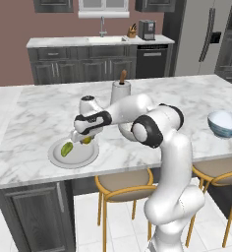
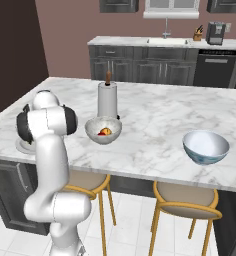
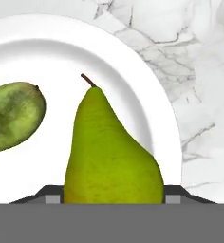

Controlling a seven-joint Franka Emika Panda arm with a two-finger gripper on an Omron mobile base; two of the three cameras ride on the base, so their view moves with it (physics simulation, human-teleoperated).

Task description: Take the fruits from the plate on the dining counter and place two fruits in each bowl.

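Note:
On the dining counter [image 1: 39, 113] lies the plate [image 1: 83, 156] with the elongated green fruit [image 1: 66, 148] on its left side. My gripper [image 1: 84, 140] hangs just over the plate, shut on the yellow-green fruit [image 1: 88, 141]. From the hand camera this pear-shaped fruit [image 3: 111, 152] sits between the fingertips [image 3: 173, 198], stem pointing away, with the green fruit [image 3: 12, 116] to its left on the plate [image 3: 133, 80]. The speckled bowl [image 2: 92, 135] holds the red and orange-brown fruits [image 2: 105, 132]. Empty, the blue bowl [image 2: 206, 146] stands far right.
A paper towel holder [image 2: 107, 100] stands just behind the speckled bowl. Two yellow-framed stools [image 2: 187, 200] are tucked under the counter's near edge. The blue bowl [image 1: 225, 123] sits near the counter's right end. A sink counter [image 1: 101, 40] runs along the back wall.

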